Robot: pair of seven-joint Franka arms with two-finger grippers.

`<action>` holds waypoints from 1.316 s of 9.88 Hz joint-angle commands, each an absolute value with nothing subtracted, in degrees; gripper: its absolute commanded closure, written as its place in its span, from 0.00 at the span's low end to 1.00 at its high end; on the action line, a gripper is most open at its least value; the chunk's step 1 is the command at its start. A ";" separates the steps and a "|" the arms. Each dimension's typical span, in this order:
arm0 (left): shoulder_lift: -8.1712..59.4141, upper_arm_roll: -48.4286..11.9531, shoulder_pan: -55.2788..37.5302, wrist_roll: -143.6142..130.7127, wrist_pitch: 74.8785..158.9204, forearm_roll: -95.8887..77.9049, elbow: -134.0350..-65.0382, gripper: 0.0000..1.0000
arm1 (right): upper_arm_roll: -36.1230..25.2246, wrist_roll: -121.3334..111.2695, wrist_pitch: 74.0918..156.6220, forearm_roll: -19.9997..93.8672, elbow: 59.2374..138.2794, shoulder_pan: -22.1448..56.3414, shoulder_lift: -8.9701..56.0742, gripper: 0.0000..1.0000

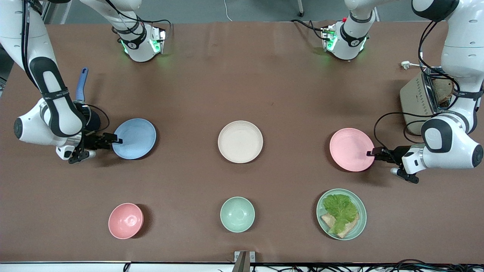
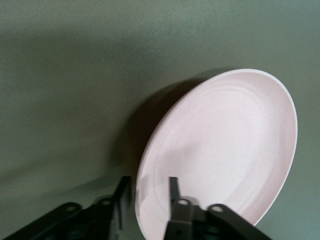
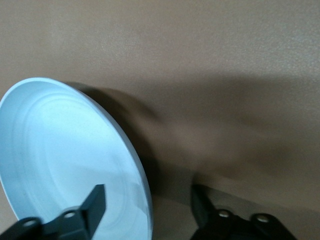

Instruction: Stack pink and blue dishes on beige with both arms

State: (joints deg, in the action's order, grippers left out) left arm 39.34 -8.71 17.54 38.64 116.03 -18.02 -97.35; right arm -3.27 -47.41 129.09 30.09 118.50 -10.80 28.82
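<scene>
The light blue plate [image 1: 136, 138] lies toward the right arm's end of the table. My right gripper [image 1: 118, 141] is open at its edge. In the right wrist view the blue plate [image 3: 60, 150] has its rim between the spread fingers of the right gripper [image 3: 149, 194]. The pale pink plate [image 1: 349, 147] lies toward the left arm's end. My left gripper [image 1: 369, 153] is open and straddles its rim. The left wrist view shows the pink plate [image 2: 225, 150] with one finger of the left gripper [image 2: 147, 184] over it and one outside. The beige plate [image 1: 240, 141] sits bare between them.
Nearer the front camera stand a pink bowl [image 1: 126, 221], a mint-green bowl [image 1: 237, 214] and a green plate [image 1: 362, 211] with lettuce and bread. A toaster [image 1: 419, 98] sits by the left arm. A blue-handled pan [image 1: 81, 85] lies by the right arm.
</scene>
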 commanded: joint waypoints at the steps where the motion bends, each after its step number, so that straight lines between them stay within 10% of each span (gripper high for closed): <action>1: 41.48 -8.61 16.79 39.73 117.33 -16.96 -97.38 1.00 | -2.81 -48.60 128.94 31.82 120.67 -11.25 27.25 0.68; 3: 40.44 -12.10 17.22 38.42 116.28 -17.05 -97.38 1.00 | -3.94 -48.17 127.01 32.86 120.50 -11.43 27.07 0.99; 8: 33.32 -23.02 10.94 7.72 113.91 -16.09 -97.04 1.00 | -12.91 -39.58 105.60 32.61 103.84 -7.66 26.98 1.00; 13: 33.39 -23.03 -8.32 -26.77 116.61 -5.55 -92.90 1.00 | -5.66 -12.27 98.34 29.44 95.71 -2.90 24.27 1.00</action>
State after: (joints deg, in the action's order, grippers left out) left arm 31.53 -23.82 -5.38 -22.73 114.81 -7.53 -92.95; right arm -9.45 -18.47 98.06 30.90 95.12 -3.07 26.04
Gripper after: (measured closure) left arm 0.952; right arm 0.925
